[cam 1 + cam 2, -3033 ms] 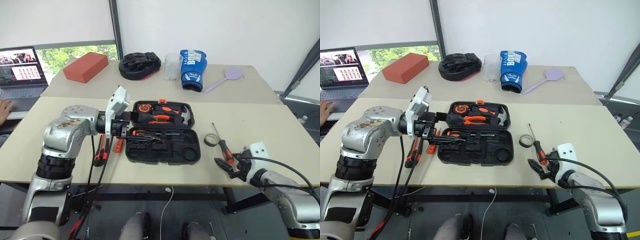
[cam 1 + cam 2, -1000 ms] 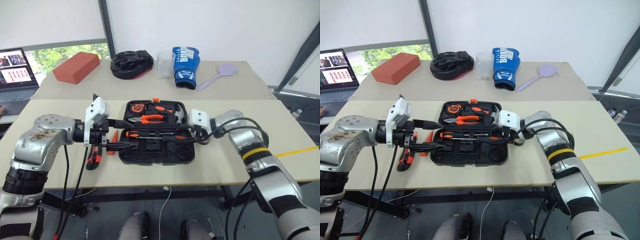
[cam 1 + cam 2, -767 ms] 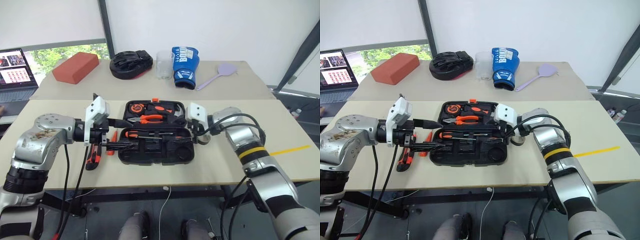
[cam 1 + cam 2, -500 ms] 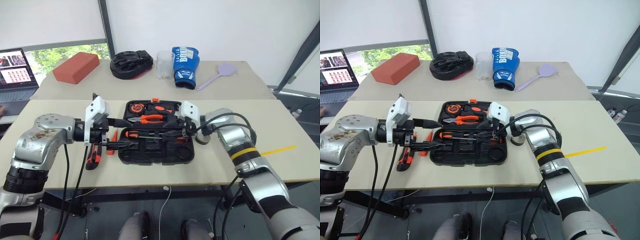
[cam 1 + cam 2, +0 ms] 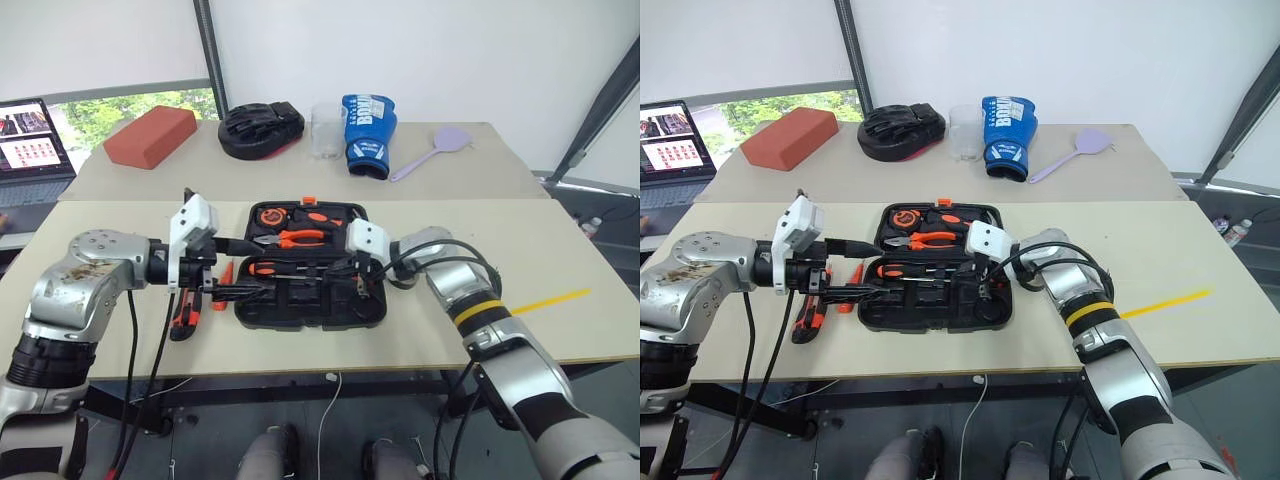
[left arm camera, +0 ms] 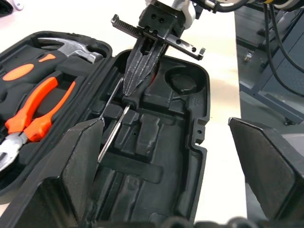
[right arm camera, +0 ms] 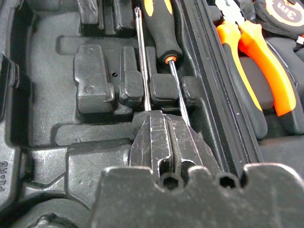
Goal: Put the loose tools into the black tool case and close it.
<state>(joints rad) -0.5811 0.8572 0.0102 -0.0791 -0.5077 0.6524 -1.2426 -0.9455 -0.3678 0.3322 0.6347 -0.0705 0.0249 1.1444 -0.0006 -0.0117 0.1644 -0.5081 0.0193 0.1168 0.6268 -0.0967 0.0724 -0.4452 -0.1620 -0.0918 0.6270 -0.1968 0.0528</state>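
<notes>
right pincer [image 7: 159,124]: fingers together on thin screwdriver shaft [image 7: 142,61] inside tool case [image 5: 300,311] | left pincer [image 5: 243,267]: spread wide, empty | tape measure [image 7: 278,10]: "3m"

screwdriver shafts: two thin metal shafts [image 7: 142,61] run under the closed black fingers of the right gripper [image 7: 161,124]; their near ends are hidden, and whether either is pinched cannot be told.
orange-and-black screwdriver handle [image 7: 160,21]: cut off by the picture's edge.
orange-handled pliers [image 7: 259,61]: jaws in view.
black moulded tool case [image 6: 190,142]: near end covered by the left gripper's wide-apart black fingers [image 6: 83,166].
laptop [image 5: 35,150]: cut by the frame edge, screen content too small to read.
</notes>
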